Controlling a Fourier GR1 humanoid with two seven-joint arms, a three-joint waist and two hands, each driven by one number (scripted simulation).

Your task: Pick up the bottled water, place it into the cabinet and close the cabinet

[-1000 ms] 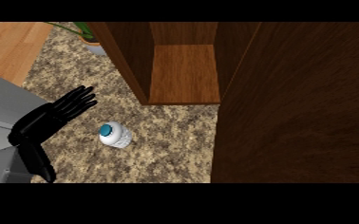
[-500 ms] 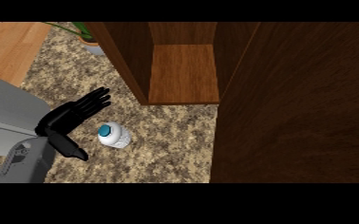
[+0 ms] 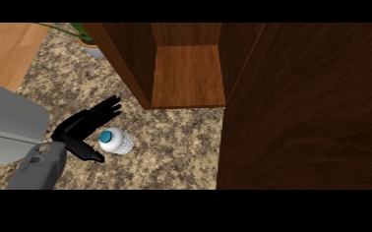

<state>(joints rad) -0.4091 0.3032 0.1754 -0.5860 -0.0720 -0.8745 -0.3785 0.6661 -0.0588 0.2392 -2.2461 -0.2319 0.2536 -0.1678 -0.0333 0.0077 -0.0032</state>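
The bottled water (image 3: 116,142) stands upright on the speckled counter, seen from above as a white body with a teal cap. My left hand (image 3: 81,126) is right beside it on its left, open, with fingers stretched up and to the right and the thumb (image 3: 90,155) reaching under the bottle's near side. I cannot tell whether the hand touches the bottle. The wooden cabinet (image 3: 187,73) is open just beyond the bottle, its shelf bare. My right hand does not show.
The cabinet's open door (image 3: 298,108) fills the right side as a dark wooden panel. A potted plant (image 3: 88,45) sits at the back left beside the cabinet's wall. Counter (image 3: 170,152) stretches between the bottle and the door.
My left hand has moved right and nearer across the counter until it lies alongside the bottle. The bottle and cabinet have not moved.
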